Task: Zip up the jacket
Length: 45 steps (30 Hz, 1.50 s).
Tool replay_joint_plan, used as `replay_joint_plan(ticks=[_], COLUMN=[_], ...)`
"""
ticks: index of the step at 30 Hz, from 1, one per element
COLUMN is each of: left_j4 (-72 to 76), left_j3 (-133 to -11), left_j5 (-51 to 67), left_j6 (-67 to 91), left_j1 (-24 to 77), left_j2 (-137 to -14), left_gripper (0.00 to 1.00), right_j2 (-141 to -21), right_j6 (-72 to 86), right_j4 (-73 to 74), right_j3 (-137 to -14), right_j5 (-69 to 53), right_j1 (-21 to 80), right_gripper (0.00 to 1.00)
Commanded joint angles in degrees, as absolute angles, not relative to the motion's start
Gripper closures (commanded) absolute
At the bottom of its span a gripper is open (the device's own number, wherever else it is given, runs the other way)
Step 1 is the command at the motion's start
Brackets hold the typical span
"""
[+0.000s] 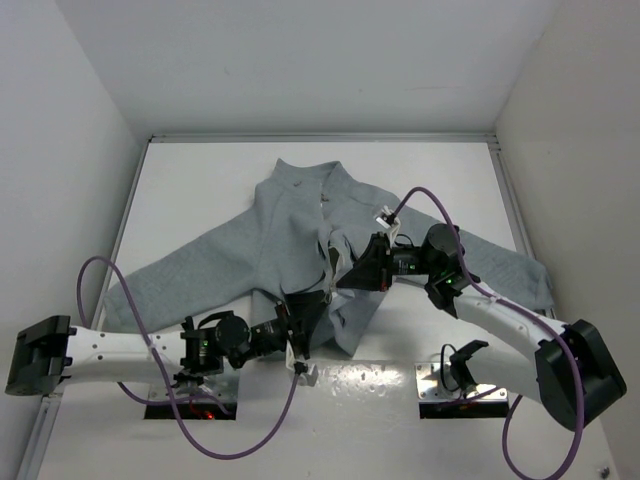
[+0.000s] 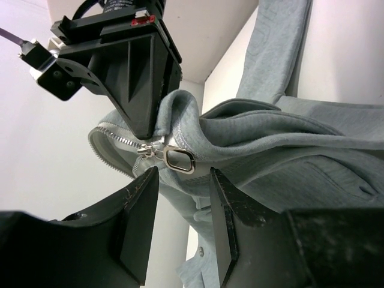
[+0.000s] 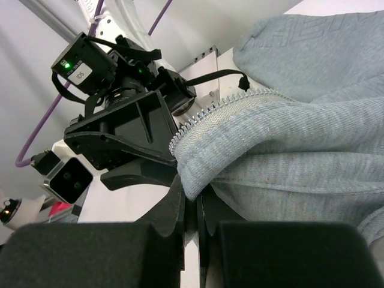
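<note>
The light grey jacket [image 1: 290, 230] lies spread on the white table, sleeves out to both sides, its front partly open. My right gripper [image 1: 345, 272] is shut on a fold of the jacket's zipper edge [image 3: 204, 117] and holds it lifted; in the right wrist view the jaws [image 3: 193, 195] pinch the cloth. My left gripper [image 2: 183, 174] stands open just below the silver zipper pull [image 2: 179, 159], which hangs beyond the fingertips with nothing clamped between them. In the top view the left gripper [image 1: 308, 318] sits at the jacket's lower hem, close to the right one.
White walls enclose the table [image 1: 200, 190] on three sides. Purple cables [image 1: 110, 290] loop over both arms. A metal plate [image 1: 440, 385] lies at the near edge by the right arm's base. The right sleeve [image 1: 510, 270] reaches close to the right wall.
</note>
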State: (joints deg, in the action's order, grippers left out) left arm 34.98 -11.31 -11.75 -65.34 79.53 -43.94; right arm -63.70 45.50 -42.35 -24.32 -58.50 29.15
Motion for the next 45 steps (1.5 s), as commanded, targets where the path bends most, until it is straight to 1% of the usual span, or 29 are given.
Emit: replay_joint_plan(ticks=[1, 12, 14, 19, 23, 27, 29, 31, 32, 33, 34, 38, 45], left_j4=[39.2, 42.1, 42.1, 42.71, 42.71, 41.67, 41.13, 39.65, 39.12, 38.59, 38.06, 37.44, 36.91], left_j3=[-12.39, -12.39, -11.87, -11.87, -11.87, -11.87, -11.87, -11.87, -11.87, -11.87, -11.87, -11.87, -11.87], left_j5=[-11.43, -10.37, -10.37, -9.84, -9.32, -8.79, -8.18, -8.17, -8.17, -8.17, -8.17, -8.17, -8.17], left_j6=[-65.91, -68.2, -68.2, -68.73, -69.26, -69.26, -69.26, -69.26, -69.26, -69.26, -69.26, -69.26, -69.26], left_j1=[80.42, 80.42, 80.42, 80.42, 80.42, 80.42, 80.42, 80.42, 80.42, 80.42, 80.42, 80.42, 80.42], left_j2=[-44.47, -46.14, -46.67, -46.67, -46.15, -44.92, -44.22, -43.6, -43.59, -43.59, -43.59, -43.07, -43.59], left_gripper=[0.55, 0.55, 0.58, 0.61, 0.66, 0.67, 0.71, 0.72, 0.76, 0.76, 0.78, 0.81, 0.81], right_j2=[-63.54, -63.72, -63.89, -63.72, -63.9, -63.73, -63.54, -63.63, -63.63, -63.55, -63.72, -63.72, -63.98], right_j6=[45.79, 45.97, 45.88, 45.97, 45.61, 45.09, 45.0, 45.0, 45.0, 44.91, 45.0, 44.91, 44.56], right_j4=[-47.55, -47.9, -47.9, -47.9, -47.64, -47.37, -47.29, -47.2, -47.28, -47.37, -47.37, -47.37, -47.64], right_j3=[-25.14, -25.31, -25.31, -25.05, -24.87, -24.44, -24.35, -24.43, -24.43, -24.43, -24.52, -24.7, -24.87], right_j5=[-58.62, -58.62, -58.54, -58.54, -58.62, -58.71, -58.71, -58.71, -58.8, -58.8, -58.89, -58.89, -59.33], right_j1=[29.8, 30.5, 30.41, 30.59, 30.32, 30.59, 30.67, 30.59, 30.67, 30.67, 30.5, 30.85, 31.38], right_gripper=[1.0, 1.0, 1.0, 1.0, 1.0, 1.0, 1.0, 1.0, 1.0, 1.0, 1.0, 1.0, 1.0])
